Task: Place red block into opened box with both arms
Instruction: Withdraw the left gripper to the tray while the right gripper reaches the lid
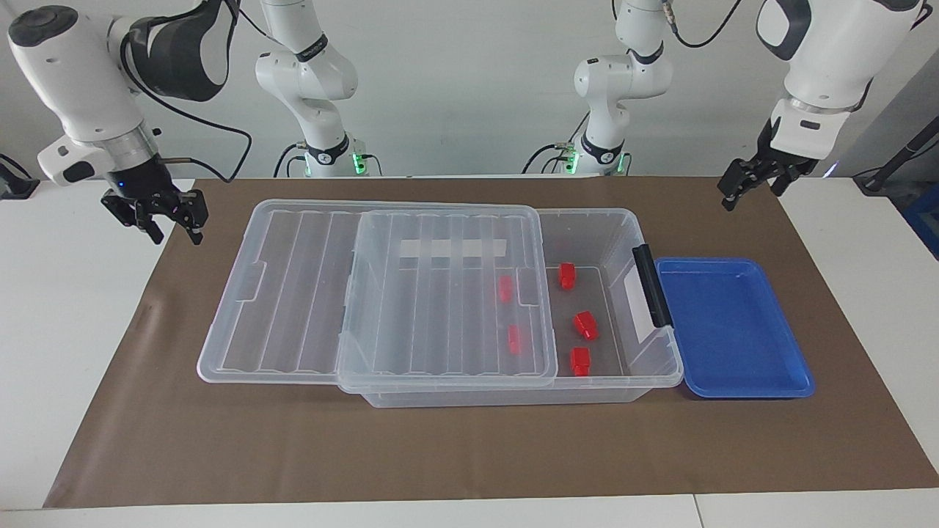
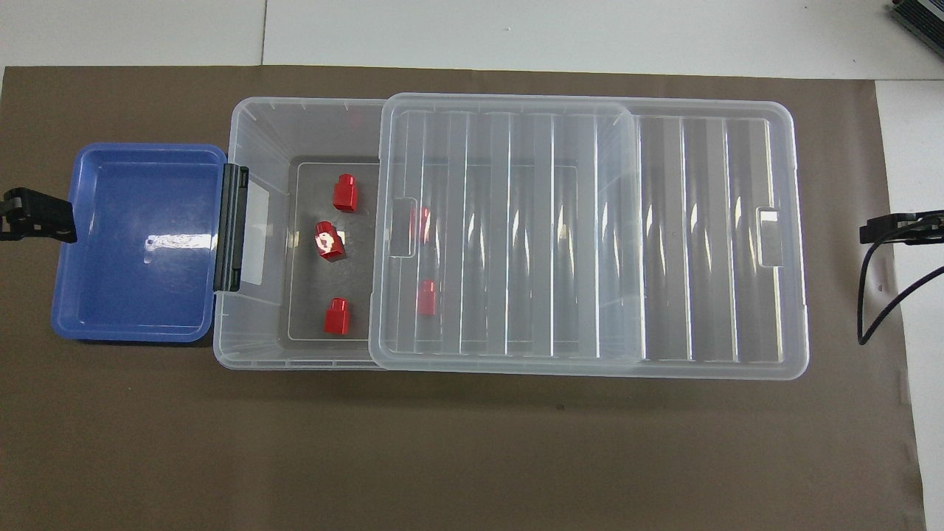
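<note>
1. The right gripper point(image 1: 167, 220) is hanging over the mat's edge at the right arm's end, jaws spread, holding nothing.
2. Five red blocks point(image 1: 585, 325) are lying inside the box point(image 1: 587, 227), two under its slid-back lid point(image 1: 308, 293).
3. The left gripper point(image 1: 752, 183) is hanging above the mat near the blue tray point(image 1: 733, 330); jaws released, empty.

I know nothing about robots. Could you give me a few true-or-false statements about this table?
1. The blue tray holds a red block. False: all five red blocks lie in the box.
2. The lid covers only part of the box. True.
3. The left end effector grips a block. False: it is open, holding nothing, up over the brown mat.
4. Two red blocks lie under the lid. True.
</note>
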`<state>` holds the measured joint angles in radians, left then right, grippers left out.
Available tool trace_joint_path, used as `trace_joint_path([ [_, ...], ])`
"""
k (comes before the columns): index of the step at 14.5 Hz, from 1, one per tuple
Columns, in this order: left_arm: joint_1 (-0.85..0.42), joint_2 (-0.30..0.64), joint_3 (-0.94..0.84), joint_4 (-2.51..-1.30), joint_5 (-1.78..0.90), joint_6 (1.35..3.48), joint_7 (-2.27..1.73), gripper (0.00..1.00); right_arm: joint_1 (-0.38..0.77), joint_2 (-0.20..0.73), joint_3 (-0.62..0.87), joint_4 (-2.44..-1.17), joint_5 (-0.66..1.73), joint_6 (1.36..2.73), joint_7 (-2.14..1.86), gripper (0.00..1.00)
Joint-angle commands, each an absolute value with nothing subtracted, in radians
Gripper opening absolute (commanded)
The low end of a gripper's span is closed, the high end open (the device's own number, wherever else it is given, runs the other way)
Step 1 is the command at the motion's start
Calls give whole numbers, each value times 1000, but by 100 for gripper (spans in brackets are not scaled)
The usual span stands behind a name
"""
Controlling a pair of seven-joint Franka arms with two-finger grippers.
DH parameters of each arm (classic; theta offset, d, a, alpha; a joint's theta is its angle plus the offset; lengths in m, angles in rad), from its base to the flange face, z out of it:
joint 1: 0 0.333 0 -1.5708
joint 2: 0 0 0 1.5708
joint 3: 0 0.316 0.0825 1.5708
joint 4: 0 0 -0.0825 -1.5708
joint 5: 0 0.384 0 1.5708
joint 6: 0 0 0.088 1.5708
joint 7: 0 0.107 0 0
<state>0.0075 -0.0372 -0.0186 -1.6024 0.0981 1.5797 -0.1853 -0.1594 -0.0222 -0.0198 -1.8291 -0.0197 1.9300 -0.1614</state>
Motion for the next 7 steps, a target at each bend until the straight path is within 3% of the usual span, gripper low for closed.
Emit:
trace_joint_path([
  [1, 18, -54, -28, -1618, 84, 1560, -167, 100, -175, 30, -12, -1839, -28, 2015, -193, 0],
  [7, 6, -64, -32, -1609, 81, 1471, -166, 100, -160, 138, -11, -1841, -15, 2143, -192, 0],
])
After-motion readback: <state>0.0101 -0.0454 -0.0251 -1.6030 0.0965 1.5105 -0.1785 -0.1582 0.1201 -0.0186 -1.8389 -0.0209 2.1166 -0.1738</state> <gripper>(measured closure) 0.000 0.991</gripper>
